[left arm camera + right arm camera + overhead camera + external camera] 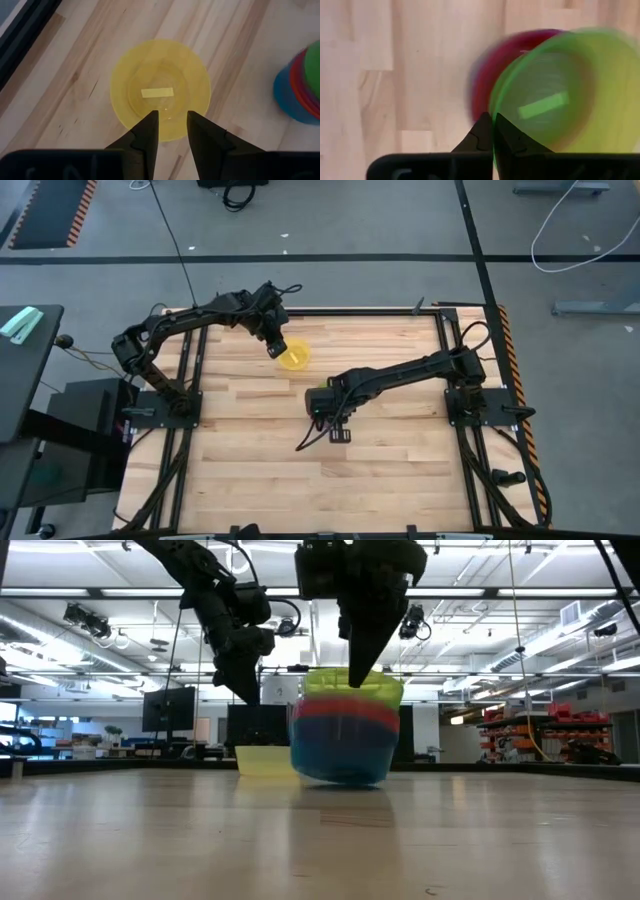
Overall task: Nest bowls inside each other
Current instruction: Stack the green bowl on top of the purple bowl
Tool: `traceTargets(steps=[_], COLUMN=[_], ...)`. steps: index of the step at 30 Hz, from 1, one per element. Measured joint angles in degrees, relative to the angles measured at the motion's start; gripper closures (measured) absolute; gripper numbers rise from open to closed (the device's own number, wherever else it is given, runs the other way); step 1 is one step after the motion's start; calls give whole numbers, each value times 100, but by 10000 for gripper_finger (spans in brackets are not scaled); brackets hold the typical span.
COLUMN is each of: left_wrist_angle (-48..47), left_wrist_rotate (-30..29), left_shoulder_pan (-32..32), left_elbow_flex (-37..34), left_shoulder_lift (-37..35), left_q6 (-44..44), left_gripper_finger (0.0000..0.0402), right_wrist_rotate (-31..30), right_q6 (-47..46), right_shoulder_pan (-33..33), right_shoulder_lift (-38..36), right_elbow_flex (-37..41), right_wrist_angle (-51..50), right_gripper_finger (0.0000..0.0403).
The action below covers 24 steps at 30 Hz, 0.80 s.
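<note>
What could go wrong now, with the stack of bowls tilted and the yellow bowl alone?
1. The stack of bowls leans on the table while the right gripper pinches the green bowl by its rim; it may tip or slide out.
2. The left gripper hangs open over the yellow bowl; its fingers may push the rim and shove the bowl away.

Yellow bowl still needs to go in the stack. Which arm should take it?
Left, probably. The left gripper hangs open right over the yellow bowl, fingers clear above its rim. The right gripper is shut on the green bowl topping the tilted stack.
</note>
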<state>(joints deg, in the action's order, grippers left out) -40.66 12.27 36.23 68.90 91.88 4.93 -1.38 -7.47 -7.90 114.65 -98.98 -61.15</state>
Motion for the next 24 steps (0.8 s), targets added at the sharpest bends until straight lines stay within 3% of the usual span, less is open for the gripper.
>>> traceTargets(steps=[17, 24], left_wrist_angle=[10, 15], left_wrist_rotate=[0, -2], left_shoulder_pan=[-2, -2], left_elbow_flex=[2, 4], left_shoulder_lift=[0, 0], left_q6=[-19, -20], left_gripper_finger=[292, 292], right_wrist_rotate=[282, 81], right_q6=[-155, -46], right_shoulder_pan=[-151, -78], right_shoulder_lift=[276, 496], right_elbow_flex=[7, -15], right_wrist_angle=[-28, -46], right_gripper_finger=[403, 403])
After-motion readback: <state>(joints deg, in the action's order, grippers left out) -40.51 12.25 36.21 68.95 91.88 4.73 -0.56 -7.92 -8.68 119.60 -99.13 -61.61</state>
